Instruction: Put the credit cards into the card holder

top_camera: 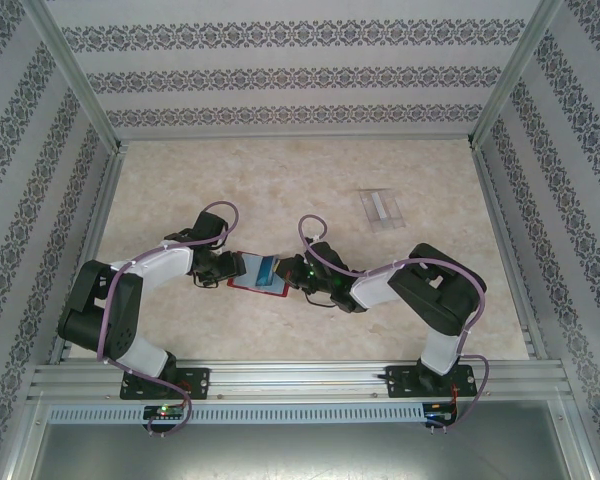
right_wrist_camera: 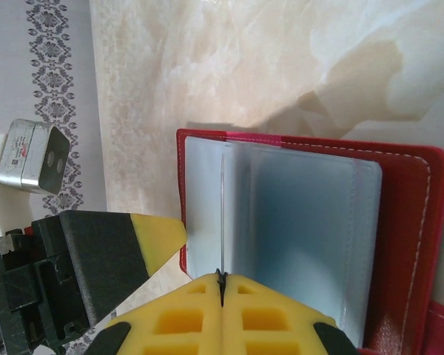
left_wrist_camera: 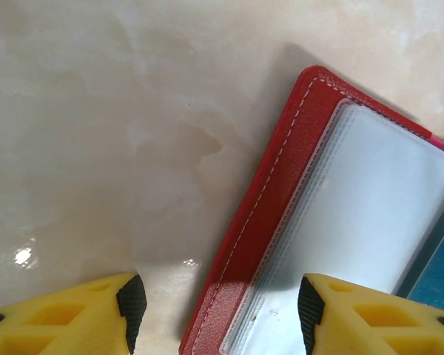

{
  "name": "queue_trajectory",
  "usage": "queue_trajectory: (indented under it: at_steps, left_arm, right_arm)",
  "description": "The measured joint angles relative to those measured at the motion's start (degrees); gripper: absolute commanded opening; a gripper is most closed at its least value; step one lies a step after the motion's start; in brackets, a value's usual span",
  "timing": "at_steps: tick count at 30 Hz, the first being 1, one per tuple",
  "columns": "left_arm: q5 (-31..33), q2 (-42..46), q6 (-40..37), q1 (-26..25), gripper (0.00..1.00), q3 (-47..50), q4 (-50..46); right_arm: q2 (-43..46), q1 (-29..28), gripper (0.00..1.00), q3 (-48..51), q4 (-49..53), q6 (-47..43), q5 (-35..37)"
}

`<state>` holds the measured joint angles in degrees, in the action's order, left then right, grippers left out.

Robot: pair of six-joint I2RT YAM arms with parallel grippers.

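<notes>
**While both arms crowd the card holder, one clear plastic piece lies far off**

As I look down on the marble table (top_camera: 280, 180) inside patterned walls (top_camera: 280, 85), the arms meet over the open card holder (top_camera: 260, 272) near the front, covering both its ends. One clear plastic piece (top_camera: 382, 208) lies flat well apart, toward the far right. My left gripper (left_wrist_camera: 218, 310) stands apart, straddling the holder's red edge. My right gripper (right_wrist_camera: 222, 285) is pressed together on a thin pale leaf (right_wrist_camera: 222, 214) rising edge-on from the holder; card or pocket, I cannot tell. The holder runs out of frame in both wrist views.
</notes>
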<state>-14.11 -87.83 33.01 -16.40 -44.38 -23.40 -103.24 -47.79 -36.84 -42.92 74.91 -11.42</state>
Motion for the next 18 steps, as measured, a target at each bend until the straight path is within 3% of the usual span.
queue_trajectory:
  at_steps: [18]
  left_arm:
    - [0.0,-0.1,0.0,0.0,0.6,0.0,0.0]
  right_arm:
    - [-4.6,0.0,0.0,-0.3,-2.4,1.4,-0.2]
